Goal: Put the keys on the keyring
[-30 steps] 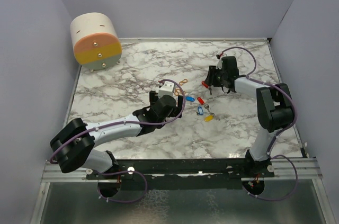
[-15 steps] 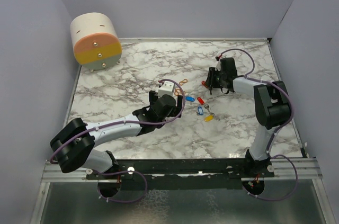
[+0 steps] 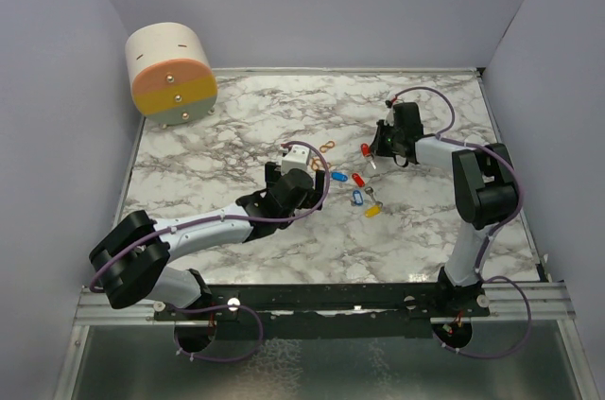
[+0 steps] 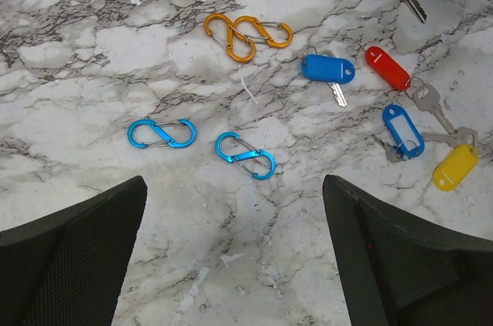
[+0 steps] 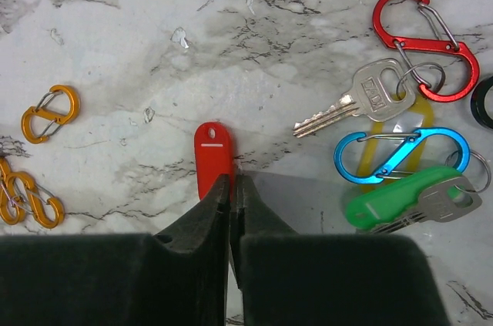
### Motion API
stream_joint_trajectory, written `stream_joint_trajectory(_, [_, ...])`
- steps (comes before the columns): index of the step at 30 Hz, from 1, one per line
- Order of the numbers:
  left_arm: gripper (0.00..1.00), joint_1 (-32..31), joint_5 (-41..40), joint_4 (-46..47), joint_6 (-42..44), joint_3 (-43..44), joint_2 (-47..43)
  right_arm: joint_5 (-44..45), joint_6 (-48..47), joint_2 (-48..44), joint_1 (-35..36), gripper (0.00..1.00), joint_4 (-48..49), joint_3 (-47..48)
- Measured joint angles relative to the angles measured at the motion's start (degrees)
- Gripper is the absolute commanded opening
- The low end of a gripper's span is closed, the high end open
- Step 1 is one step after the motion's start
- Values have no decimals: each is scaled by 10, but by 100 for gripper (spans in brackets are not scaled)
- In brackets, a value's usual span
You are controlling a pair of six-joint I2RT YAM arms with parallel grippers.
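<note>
Top view: on the marble surface (image 3: 236,126), the right end effector (image 3: 375,151) reaches down at the far right and pinches a red key tag (image 3: 365,149). The other keys (image 3: 364,195) lie just near of it. The left end effector (image 3: 315,173) hovers beside them.

Left wrist view: the left end effector (image 4: 235,187) stands wide open and holds nothing. Below it lie blue clips (image 4: 162,133), orange clips (image 4: 246,31), a blue key (image 4: 327,68) and a yellow tag (image 4: 454,166).

Right wrist view: the right end effector (image 5: 233,183) is pinched shut on the near end of the red key tag (image 5: 212,152). A silver key (image 5: 362,102), a red clip (image 5: 424,21) and a green tag (image 5: 400,201) lie to the right.

The step in hand appears to be picking up the first key. Next, it likely must be lifted clear and its ring brought to the keyring, with the open arm steadying that.
</note>
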Motion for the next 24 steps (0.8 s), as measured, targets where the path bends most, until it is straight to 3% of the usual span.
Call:
stream_joint_trajectory(11, [99,3,0,0,0,-2,0,8,0,-17,0,1,10,-18])
stream_joint_trajectory(24, [98,33,0,4,-8,14,53,9,-4,-138,3,1,23,-79])
